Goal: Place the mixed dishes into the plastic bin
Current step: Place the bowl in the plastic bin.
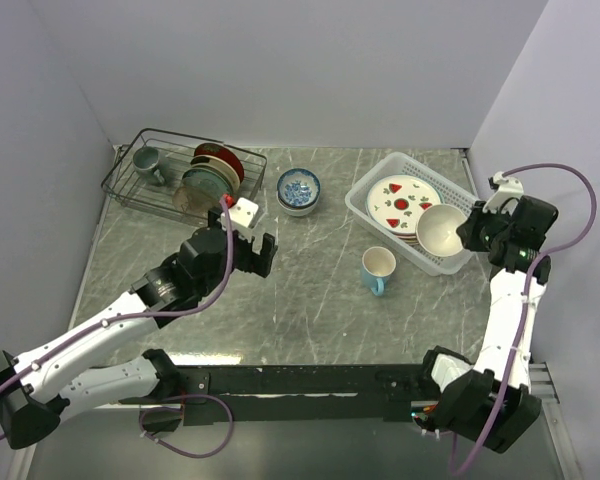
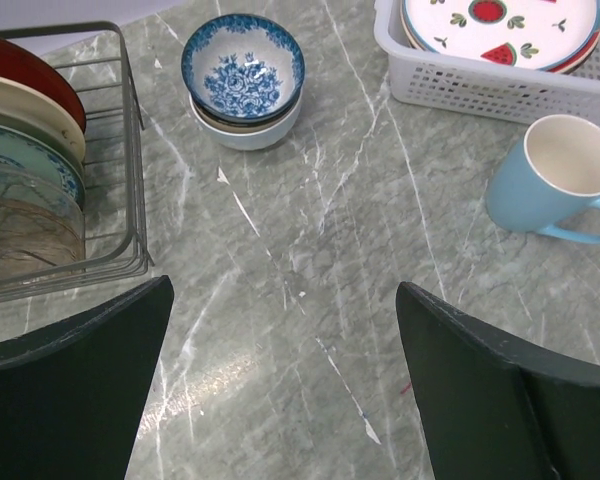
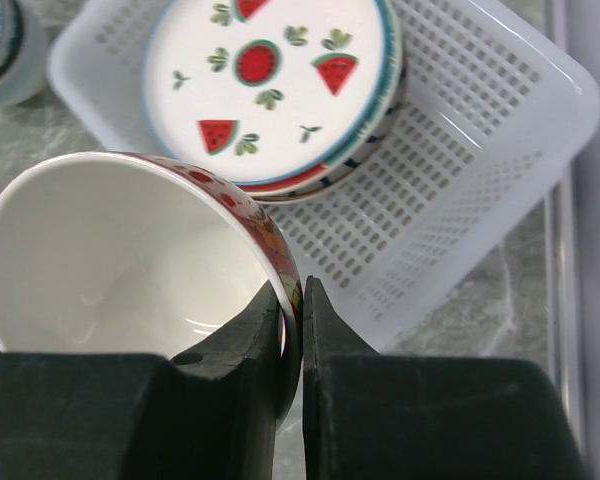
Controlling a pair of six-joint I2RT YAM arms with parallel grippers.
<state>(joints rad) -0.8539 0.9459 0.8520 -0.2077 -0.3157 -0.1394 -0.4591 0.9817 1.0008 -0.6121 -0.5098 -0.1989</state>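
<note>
Jaws of right gripper (image 3: 292, 292) tight on bowl (image 3: 110, 260)

A robot test cell dressed with kitchenware, not a real kitchen. Plain pale panels (image 1: 280, 70) boxing in three sides of a grey marble-look table (image 1: 310, 300). Left arm (image 1: 90, 335) and right arm (image 1: 505, 320) bolted to a black rail (image 1: 300, 380) at the near edge, purple cables (image 1: 552, 166) looping loose. Household props only: wire rack (image 1: 125, 180), white plastic bin (image 3: 460, 180), a white bowl (image 3: 130, 260) pinched in the right tool (image 3: 293, 290).
</note>
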